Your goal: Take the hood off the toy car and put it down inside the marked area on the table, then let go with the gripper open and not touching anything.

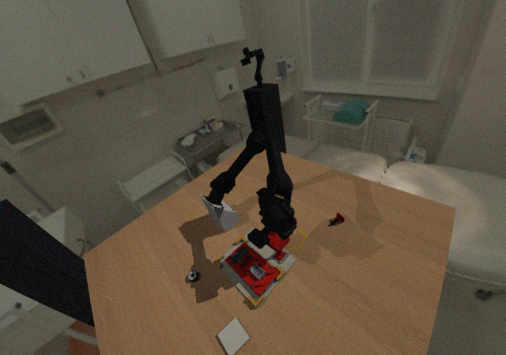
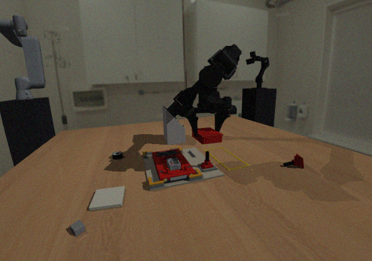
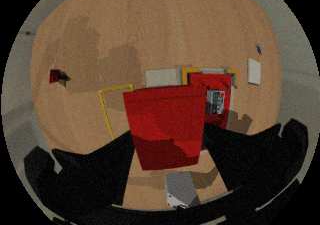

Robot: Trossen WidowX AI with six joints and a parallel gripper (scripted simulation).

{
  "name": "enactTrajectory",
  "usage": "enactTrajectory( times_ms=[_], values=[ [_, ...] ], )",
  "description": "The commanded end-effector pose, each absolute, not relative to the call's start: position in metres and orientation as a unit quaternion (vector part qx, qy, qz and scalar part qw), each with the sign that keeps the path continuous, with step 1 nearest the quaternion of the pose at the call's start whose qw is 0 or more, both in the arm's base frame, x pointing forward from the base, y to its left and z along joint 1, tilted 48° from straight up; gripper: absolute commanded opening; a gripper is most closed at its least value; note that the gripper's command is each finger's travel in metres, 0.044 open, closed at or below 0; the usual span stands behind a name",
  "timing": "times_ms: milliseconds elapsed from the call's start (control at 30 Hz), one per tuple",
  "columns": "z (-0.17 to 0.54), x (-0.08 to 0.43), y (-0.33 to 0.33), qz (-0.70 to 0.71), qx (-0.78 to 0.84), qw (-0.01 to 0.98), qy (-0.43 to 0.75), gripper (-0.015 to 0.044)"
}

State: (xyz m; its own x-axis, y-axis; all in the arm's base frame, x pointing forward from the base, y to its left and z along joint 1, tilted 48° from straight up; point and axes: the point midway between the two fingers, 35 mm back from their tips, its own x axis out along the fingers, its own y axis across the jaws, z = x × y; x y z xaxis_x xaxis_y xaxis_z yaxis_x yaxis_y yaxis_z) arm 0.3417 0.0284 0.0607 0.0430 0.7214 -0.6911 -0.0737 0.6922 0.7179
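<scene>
The red hood (image 1: 278, 241) (image 2: 207, 136) (image 3: 167, 117) is off the car. My gripper (image 2: 207, 132) (image 3: 167, 129) is shut on its two sides and holds it above the table, behind the base plate in the exterior view. The toy car (image 1: 246, 260) (image 2: 160, 163) (image 3: 220, 122) sits on the plate with its grey engine block uncovered. The marked area, a yellow outline (image 1: 302, 243) (image 2: 235, 156) (image 3: 106, 114), lies beside the plate. In the wrist view it is left of the hood, which may hide part of it.
A grey wedge-shaped block (image 1: 226, 219) (image 2: 175, 133) (image 3: 181, 187) stands close by. A red foot with a black post (image 2: 207, 164) stands on the plate. Also on the table are a wheel (image 1: 192, 276) (image 2: 117, 155), a white tile (image 1: 232, 337) (image 2: 108, 198) and a red-black piece (image 1: 340, 217) (image 2: 298, 161).
</scene>
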Motion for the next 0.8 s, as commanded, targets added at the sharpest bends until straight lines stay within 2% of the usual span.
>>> enactTrajectory(
  times_ms=[0, 767],
  values=[
    [0.072, 0.332, 0.042, 0.295, 0.26, 0.669, 0.63, 0.0],
    [0.127, 0.293, 0.095, 0.304, 0.271, 0.664, 0.627, 0.0]
  ],
)
